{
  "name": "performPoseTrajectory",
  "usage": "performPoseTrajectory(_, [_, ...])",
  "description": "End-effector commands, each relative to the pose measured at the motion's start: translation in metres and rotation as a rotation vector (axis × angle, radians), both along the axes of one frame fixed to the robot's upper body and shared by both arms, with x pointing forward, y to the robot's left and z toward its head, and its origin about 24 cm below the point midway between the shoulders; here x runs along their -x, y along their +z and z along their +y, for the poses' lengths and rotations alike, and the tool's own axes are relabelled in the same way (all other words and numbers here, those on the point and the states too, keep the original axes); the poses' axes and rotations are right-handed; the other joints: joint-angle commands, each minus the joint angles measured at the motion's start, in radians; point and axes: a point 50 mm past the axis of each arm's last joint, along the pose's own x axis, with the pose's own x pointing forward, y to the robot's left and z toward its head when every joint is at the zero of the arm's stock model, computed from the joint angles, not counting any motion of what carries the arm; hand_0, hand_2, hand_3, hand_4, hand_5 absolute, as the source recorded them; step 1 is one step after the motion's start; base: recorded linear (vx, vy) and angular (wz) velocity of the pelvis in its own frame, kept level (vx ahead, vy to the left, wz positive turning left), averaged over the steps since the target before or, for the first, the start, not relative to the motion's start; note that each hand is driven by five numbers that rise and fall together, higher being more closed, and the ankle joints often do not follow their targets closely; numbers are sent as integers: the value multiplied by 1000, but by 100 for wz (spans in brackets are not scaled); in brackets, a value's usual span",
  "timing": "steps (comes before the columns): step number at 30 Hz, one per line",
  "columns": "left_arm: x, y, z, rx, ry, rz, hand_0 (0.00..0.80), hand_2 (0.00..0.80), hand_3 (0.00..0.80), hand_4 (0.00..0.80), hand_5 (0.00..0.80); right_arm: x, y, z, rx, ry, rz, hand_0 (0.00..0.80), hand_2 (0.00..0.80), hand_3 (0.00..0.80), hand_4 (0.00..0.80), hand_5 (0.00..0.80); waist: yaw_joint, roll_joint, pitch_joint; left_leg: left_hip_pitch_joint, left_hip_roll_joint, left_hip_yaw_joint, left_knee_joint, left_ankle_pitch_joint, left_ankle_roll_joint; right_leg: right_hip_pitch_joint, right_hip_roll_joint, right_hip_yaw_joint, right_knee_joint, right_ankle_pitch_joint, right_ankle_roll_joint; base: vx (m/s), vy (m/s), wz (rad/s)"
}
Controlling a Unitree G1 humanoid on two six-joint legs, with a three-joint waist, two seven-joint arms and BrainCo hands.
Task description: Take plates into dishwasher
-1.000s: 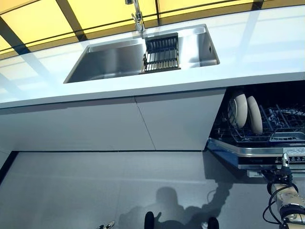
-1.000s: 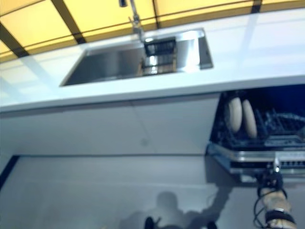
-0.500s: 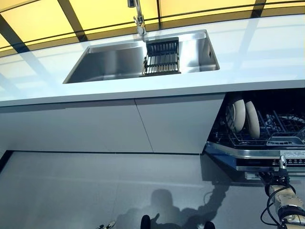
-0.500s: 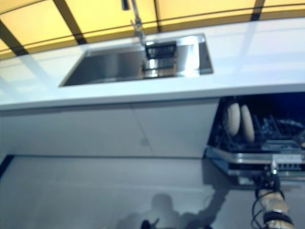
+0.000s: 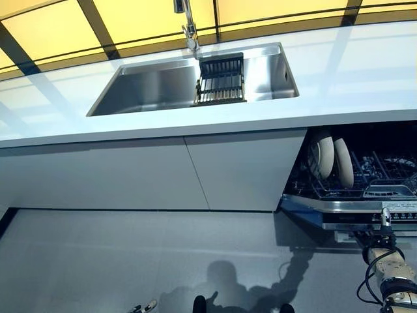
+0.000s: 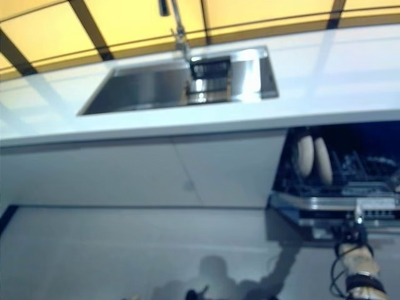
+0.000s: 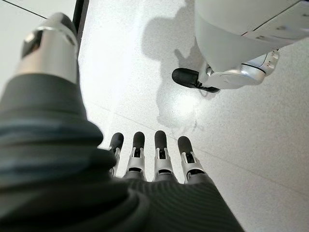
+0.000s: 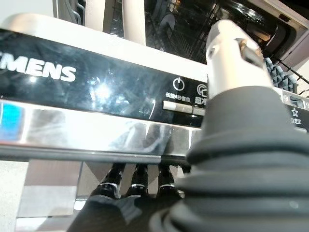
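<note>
A white counter point(image 5: 365, 72) runs across the kitchen, with a steel sink point(image 5: 156, 85) set into it, a tap point(image 5: 189, 23) behind the sink and a dark rack point(image 5: 221, 78) in its right part. Yellow wall panels point(image 5: 45, 29) with dark strips rise behind. Pale cabinet doors point(image 5: 130, 173) stand below, above a grey speckled floor point(image 5: 98, 261).

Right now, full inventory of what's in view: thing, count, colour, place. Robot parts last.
Plates: two, cream, upright in the dishwasher rack.
Dishwasher: one, steel and black, open under the counter at right.
Sink: one, steel, set in the counter.
Drain rack: one, black, inside the sink's right part.
Faucet: one, steel, behind the sink.
Counter: one, white.
Cabinet fronts: grey, under the sink.
Left hand: fingers straight, empty, over the floor.
Right hand: under the dishwasher door's edge, fingertips hidden.
</note>
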Motion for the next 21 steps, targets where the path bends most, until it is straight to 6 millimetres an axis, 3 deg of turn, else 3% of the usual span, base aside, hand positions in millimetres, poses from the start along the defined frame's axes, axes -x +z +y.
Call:
performPoseTrajectory(1, [37,0,44,-139,-9,158,0,0,0,0,0,-75,174,38,463,330,-687,0,0,0,0,0,16,-194,-287,8,-11,24,-1,-34,44,59,72,34,2,-53,-41,16,41,-1])
performPoseTrajectory(3, [38,-1,43,-135,-8,161,0,0,0,0,0,-74,189,33,485,325,-702,0,0,0,0,0,18,-202,-300,14,-13,19,-1,-39,45,65,73,38,2,-55,-41,15,45,-2])
performPoseTrajectory(11, [44,-3,42,-138,11,180,0,0,0,0,0,-75,219,28,526,328,-740,0,0,0,0,0,18,-218,-327,23,-14,17,-1,-44,46,68,76,51,1,-50,-38,14,25,-5])
performPoseTrajectory(21, [48,-4,41,-146,5,199,0,0,0,0,0,-73,223,26,536,329,-728,0,0,0,0,0,11,-222,-339,23,-12,20,-1,-44,42,65,75,52,0,-46,-36,0,0,0])
